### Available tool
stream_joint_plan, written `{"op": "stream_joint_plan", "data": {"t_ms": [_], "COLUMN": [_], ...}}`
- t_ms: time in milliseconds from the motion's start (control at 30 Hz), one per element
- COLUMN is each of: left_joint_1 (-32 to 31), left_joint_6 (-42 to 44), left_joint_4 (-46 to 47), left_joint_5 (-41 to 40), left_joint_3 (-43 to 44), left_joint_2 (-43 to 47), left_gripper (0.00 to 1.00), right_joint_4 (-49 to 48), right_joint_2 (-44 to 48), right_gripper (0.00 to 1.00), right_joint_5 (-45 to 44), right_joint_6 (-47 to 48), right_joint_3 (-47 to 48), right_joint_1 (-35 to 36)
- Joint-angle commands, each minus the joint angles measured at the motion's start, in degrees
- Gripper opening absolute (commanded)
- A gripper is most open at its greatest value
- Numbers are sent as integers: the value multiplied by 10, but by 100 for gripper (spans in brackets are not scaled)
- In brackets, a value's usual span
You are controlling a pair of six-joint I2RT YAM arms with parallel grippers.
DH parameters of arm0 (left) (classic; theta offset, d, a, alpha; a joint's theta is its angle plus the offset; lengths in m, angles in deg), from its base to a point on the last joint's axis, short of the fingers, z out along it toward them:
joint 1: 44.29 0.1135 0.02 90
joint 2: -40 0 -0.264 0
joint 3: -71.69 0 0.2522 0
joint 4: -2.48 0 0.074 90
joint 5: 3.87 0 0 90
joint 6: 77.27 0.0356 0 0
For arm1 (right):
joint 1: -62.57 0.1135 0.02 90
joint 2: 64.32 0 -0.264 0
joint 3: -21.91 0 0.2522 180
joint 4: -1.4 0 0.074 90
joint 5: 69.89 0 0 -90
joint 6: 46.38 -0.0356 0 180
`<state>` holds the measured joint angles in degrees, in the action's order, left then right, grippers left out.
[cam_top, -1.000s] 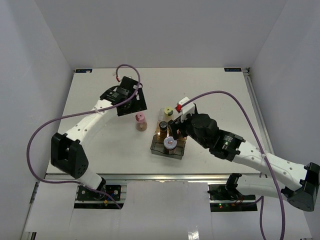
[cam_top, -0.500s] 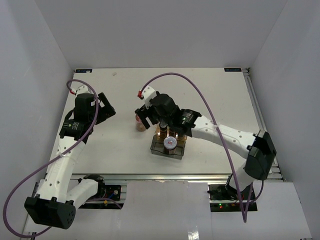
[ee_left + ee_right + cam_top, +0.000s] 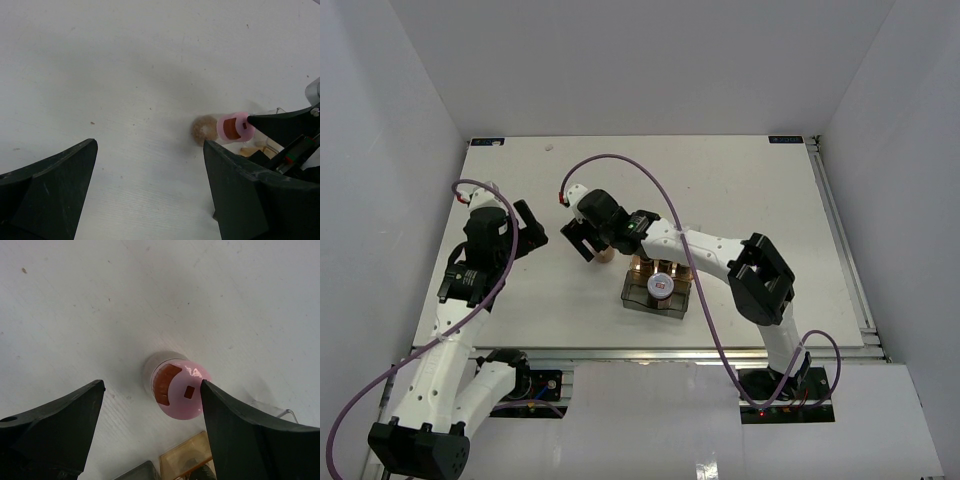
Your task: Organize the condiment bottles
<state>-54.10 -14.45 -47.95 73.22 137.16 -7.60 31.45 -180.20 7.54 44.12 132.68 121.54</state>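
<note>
Right wrist view: right gripper [image 3: 151,390] stands wide open above the table [image 3: 75,300], its fingers aimed at the pink-capped jar [image 3: 175,387]. The jar stands upright beyond the fingertips, not yet between them. The smoky bin [image 3: 642,299] sits just behind that gripper, toward its wrist, with a white red-labelled cap [image 3: 660,284] showing inside. Left wrist view: left gripper [image 3: 150,150] is also spread open with nothing between its fingers. The pink-capped jar lies ahead of it, nearer its right finger.

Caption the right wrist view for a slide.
Open jaws approach the pink-capped jar on the white table.
</note>
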Motion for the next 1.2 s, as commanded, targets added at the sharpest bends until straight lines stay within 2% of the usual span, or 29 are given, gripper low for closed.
{"op": "stream_joint_plan", "data": {"t_ms": [0, 400, 867, 1167], "left_joint_1": [4, 4, 4, 4], "left_joint_6": [16, 16, 13, 18], "left_joint_4": [18, 19, 19, 23], "left_joint_5": [-18, -21, -24, -25], "left_joint_3": [-15, -15, -14, -13], "left_joint_2": [12, 8, 5, 1], "left_gripper": [98, 98, 98, 98], "right_joint_4": [7, -11, -13, -2], "right_joint_2": [-15, -15, 13, 1], "right_gripper": [84, 83, 82, 82], "right_joint_5": [-20, -36, -52, -63], "right_joint_6": [-1, -1, 8, 18], "right_joint_3": [27, -2, 1, 23], "right_joint_1": [-4, -10, -10, -10]}}
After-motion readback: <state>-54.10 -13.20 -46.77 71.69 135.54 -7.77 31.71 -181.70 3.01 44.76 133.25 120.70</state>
